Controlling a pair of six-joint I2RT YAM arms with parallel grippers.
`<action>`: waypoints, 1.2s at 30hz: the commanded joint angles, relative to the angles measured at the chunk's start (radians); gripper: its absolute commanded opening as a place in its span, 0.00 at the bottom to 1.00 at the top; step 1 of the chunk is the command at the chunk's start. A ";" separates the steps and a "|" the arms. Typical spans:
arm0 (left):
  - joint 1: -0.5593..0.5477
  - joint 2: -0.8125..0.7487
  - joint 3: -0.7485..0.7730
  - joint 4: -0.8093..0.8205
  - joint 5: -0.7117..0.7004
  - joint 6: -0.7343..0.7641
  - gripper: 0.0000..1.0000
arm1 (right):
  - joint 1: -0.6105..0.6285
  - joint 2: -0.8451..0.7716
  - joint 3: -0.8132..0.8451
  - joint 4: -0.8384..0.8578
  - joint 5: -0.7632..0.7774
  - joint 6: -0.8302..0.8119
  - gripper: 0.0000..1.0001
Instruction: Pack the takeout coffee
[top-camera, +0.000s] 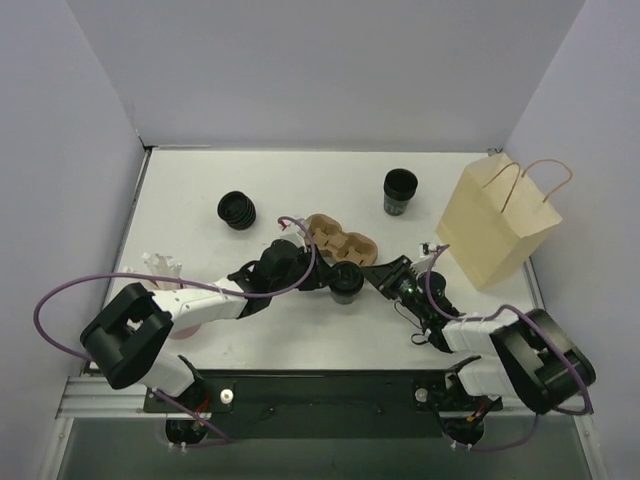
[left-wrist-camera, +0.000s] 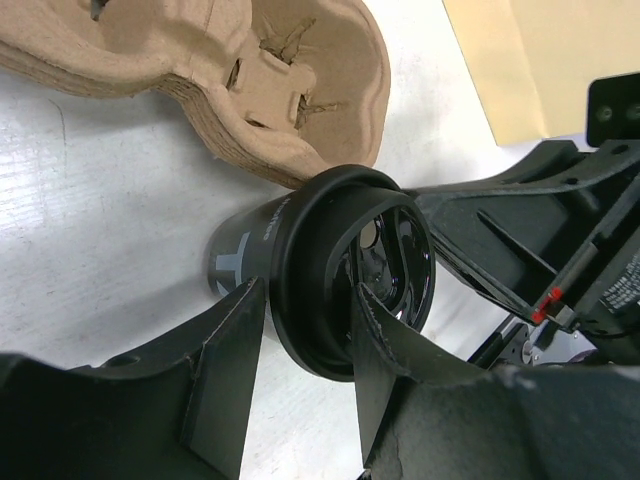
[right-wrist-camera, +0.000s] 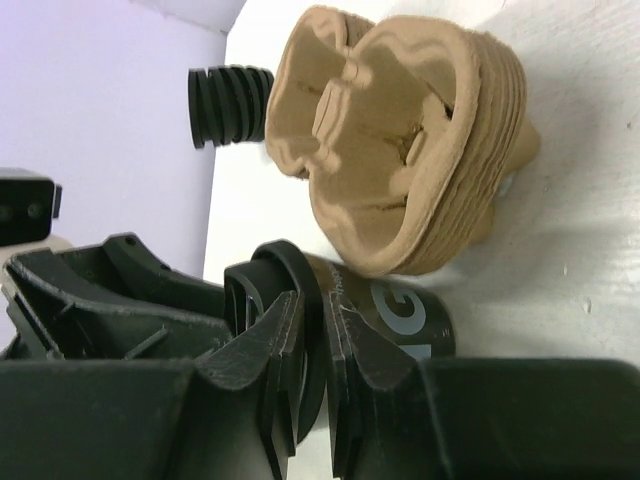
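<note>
The takeout coffee cup (right-wrist-camera: 405, 318) carries pale grey print on its black wall. Just past the right gripper (right-wrist-camera: 315, 312), a large letter reads as "G", and a second letter beside it is cut off. Left of the left gripper (left-wrist-camera: 310, 300), a grey T-like mark (left-wrist-camera: 228, 268) shows, with tiny unreadable print under the lid rim. Small white lettering on the right arm's housing (left-wrist-camera: 622, 285) is too blurred to read.

A small black cup (top-camera: 347, 283) sits in the middle of the white table (top-camera: 190, 180), just below the brown carrier (top-camera: 341, 241). The left gripper (top-camera: 327, 277) is at its left side and the right gripper (top-camera: 378, 276) at its right side. A paper bag (top-camera: 497, 222) stands at the right of the frame.
</note>
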 joint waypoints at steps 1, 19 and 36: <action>-0.027 0.146 -0.092 -0.341 -0.069 0.048 0.48 | 0.068 0.183 -0.140 -0.065 -0.087 0.006 0.13; -0.003 0.146 -0.017 -0.449 -0.071 0.109 0.48 | 0.160 -0.332 -0.076 -0.640 0.119 0.001 0.14; 0.002 0.184 0.020 -0.446 -0.040 0.157 0.47 | 0.079 -0.496 0.168 -0.941 0.097 -0.160 0.31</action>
